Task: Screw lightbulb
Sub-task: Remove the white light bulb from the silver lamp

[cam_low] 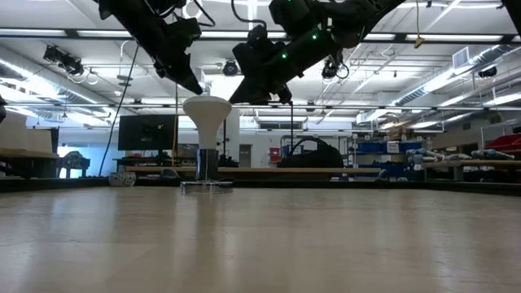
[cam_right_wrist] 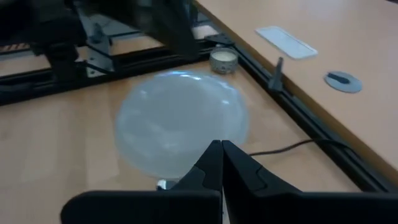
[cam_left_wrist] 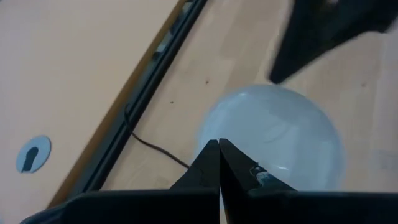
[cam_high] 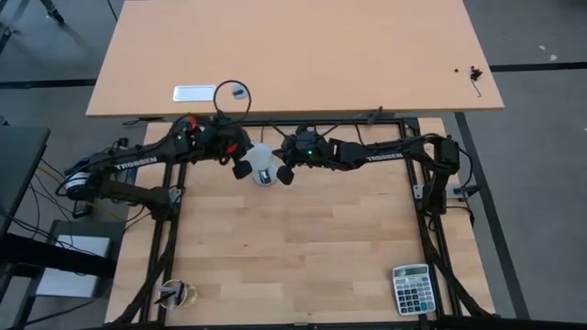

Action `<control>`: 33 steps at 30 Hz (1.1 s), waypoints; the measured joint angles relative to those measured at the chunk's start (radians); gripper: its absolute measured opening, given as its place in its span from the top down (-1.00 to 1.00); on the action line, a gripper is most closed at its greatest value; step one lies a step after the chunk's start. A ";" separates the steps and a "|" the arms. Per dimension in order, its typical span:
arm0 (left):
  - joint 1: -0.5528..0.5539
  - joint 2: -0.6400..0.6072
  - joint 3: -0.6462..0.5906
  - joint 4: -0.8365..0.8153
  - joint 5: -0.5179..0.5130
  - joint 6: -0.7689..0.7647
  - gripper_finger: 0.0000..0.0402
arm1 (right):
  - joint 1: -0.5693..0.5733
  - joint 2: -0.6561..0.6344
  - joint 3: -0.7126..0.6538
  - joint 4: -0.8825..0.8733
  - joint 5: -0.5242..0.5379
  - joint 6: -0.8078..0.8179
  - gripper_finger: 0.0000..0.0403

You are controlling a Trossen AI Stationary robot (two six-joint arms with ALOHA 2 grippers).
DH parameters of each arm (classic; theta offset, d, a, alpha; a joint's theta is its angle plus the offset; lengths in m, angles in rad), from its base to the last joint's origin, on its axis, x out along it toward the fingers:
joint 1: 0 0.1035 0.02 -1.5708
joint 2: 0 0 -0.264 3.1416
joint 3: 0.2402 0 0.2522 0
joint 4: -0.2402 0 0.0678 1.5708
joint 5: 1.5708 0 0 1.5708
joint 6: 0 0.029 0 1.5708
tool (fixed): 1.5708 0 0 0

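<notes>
Two grippers hung beside the lightbulb (cam_high: 263, 165), which stood upright, wide face up, on a socket disc (cam_low: 206, 186) at the far middle of the worktop (cam_high: 303, 247). Left gripper (cam_high: 240, 163) sat just left of the bulb, right gripper (cam_high: 286, 170) just right. Both pairs of fingers were pressed together, holding nothing, about level with the bulb's rim.
</notes>
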 joint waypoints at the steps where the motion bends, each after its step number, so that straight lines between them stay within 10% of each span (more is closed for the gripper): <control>1: 0.003 0.004 0.000 -0.001 0.000 0.001 1.00 | 0.007 0.000 0.000 0.005 0.000 0.000 0.95; 33: -0.005 0.062 0.003 -0.018 0.029 0.003 1.00 | -0.056 -0.022 -0.001 -0.042 0.026 0.018 0.95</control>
